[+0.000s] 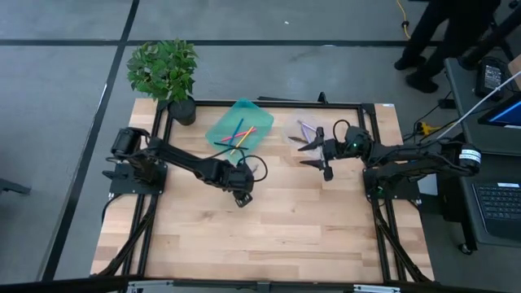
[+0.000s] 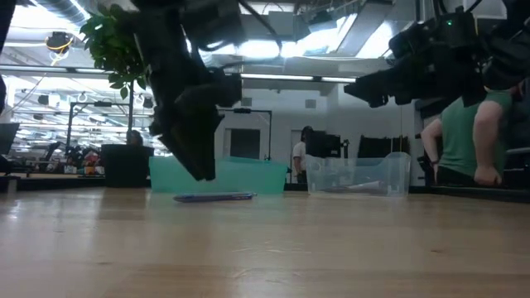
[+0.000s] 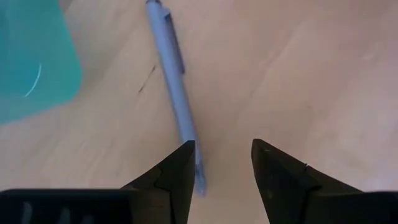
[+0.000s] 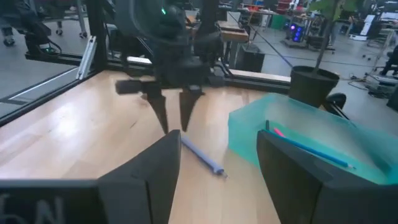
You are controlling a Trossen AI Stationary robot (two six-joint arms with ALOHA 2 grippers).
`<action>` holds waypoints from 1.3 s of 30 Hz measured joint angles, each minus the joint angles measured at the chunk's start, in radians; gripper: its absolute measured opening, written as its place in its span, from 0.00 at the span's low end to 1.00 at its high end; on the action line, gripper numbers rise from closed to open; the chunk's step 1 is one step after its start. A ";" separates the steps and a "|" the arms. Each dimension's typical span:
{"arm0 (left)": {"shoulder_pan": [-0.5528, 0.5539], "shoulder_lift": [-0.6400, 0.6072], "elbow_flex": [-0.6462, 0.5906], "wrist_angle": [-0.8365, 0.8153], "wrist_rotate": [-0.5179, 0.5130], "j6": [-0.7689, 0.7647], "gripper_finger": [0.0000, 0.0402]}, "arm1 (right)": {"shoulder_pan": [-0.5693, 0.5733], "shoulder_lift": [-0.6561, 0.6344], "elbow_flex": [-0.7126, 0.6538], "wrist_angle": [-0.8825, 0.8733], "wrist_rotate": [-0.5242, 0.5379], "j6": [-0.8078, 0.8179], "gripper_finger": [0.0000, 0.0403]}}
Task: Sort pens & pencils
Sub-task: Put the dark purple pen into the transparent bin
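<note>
One lavender pen [image 3: 175, 81] lies flat on the wooden table next to the teal tray [image 1: 236, 124]; the low view shows the pen [image 2: 214, 197] in front of that tray. My left gripper [image 3: 222, 144] hangs open just above the pen's near end, fingers pointing down; the pen runs past one fingertip rather than between the two. The right wrist view shows this left gripper [image 4: 174, 127] over the pen [image 4: 202, 155]. The teal tray holds pink, yellow and blue sticks [image 1: 238, 133]. The clear tray [image 1: 303, 130] holds lavender ones. My right gripper [image 1: 309, 155] is open in the air beside the clear tray.
A potted plant [image 1: 167, 73] stands at the table's far left corner, beside the teal tray. The black frame rail [image 1: 269, 103] runs along the far edge behind both trays. Bare wood [image 1: 269, 236] covers the near half. People stand in the room beyond the table.
</note>
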 joint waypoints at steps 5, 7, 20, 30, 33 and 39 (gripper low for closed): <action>0.028 0.018 0.000 0.001 0.001 0.001 0.38 | 0.008 0.000 0.000 0.001 0.000 0.000 0.52; 0.037 0.021 0.000 -0.006 0.001 0.001 0.38 | 0.008 0.000 0.000 -0.001 0.000 0.001 0.52; 0.097 0.090 0.002 0.016 0.042 0.033 0.38 | 0.008 0.000 0.000 -0.002 0.000 -0.003 0.52; 0.125 0.123 0.006 0.003 0.095 0.084 0.31 | 0.008 0.000 0.000 -0.003 0.000 -0.003 0.52; 0.125 0.124 0.006 -0.012 0.096 0.104 0.20 | 0.008 0.000 0.000 -0.003 -0.001 -0.001 0.52; 0.111 0.125 0.004 0.004 0.068 0.156 0.06 | 0.008 0.000 0.000 -0.017 -0.001 0.058 0.52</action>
